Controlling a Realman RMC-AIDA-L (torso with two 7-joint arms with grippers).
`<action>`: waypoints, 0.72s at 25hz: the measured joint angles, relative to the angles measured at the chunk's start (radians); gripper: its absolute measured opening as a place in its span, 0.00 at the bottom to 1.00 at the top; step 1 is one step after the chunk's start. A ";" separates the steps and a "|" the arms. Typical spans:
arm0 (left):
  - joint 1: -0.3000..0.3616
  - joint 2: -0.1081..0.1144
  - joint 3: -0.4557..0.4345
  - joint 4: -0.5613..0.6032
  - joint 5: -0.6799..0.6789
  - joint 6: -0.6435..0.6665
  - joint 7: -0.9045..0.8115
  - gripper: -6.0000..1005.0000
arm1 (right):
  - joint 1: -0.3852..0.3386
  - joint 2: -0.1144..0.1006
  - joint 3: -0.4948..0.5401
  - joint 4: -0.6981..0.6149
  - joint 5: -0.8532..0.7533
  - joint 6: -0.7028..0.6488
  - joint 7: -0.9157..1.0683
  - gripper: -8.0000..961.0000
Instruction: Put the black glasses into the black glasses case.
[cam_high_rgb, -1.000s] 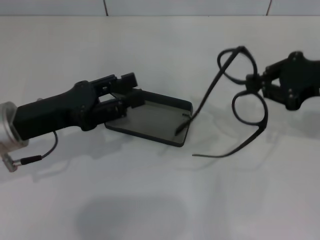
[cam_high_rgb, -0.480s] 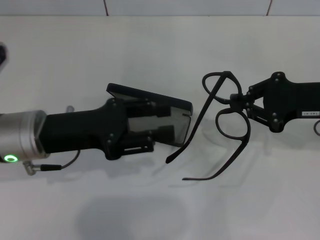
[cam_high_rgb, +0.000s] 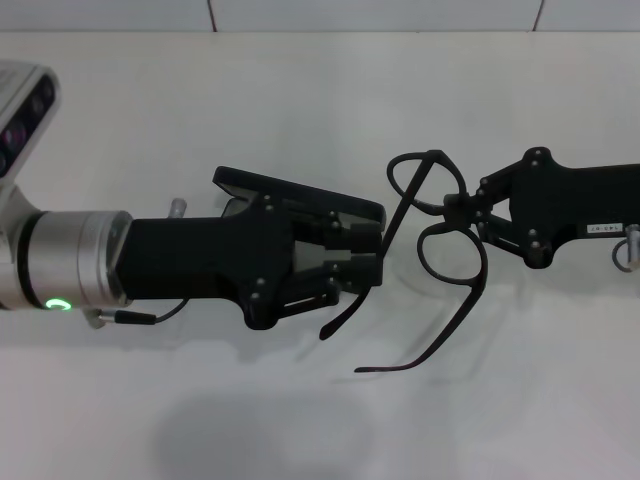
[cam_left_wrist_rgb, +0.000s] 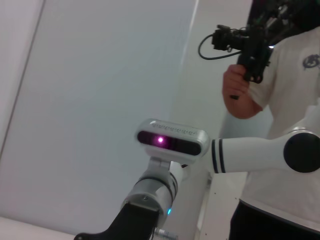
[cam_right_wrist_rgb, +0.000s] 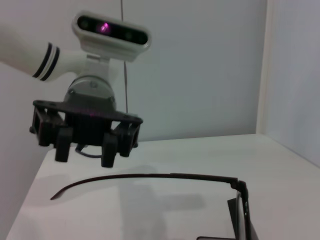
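1. Nearest me in the head view, the black glasses' (cam_high_rgb: 440, 250) lower temple arm trails toward six o'clock, its tip hanging free above the table.
2. My right gripper (cam_high_rgb: 462, 212) comes in from three o'clock, clamped on the glasses at the bridge, holding them aloft with temples unfolded.
3. My left gripper (cam_high_rgb: 360, 262) reaches in from nine o'clock over the black glasses case (cam_high_rgb: 300, 195); its fingers stand apart, clear of the case beneath.
4. I judge this the carry-in step: the glasses are just beside the case at its three o'clock end, not yet inside. Next calls for getting the splayed temples folded or aligned, then lowering.
5. The white table (cam_high_rgb: 300, 90) is bare; at twelve o'clock a pale tiled wall (cam_high_rgb: 380, 14) rises.
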 joint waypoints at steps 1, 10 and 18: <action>-0.005 0.000 0.001 0.000 0.002 0.001 0.000 0.44 | 0.003 0.000 -0.003 0.002 -0.001 0.000 -0.001 0.06; -0.032 0.000 0.029 -0.001 0.009 0.001 0.028 0.16 | 0.015 -0.001 -0.010 0.004 0.004 -0.006 -0.001 0.06; -0.034 0.002 0.041 -0.001 0.018 -0.012 0.073 0.01 | 0.029 -0.003 -0.010 0.001 0.034 -0.037 0.003 0.06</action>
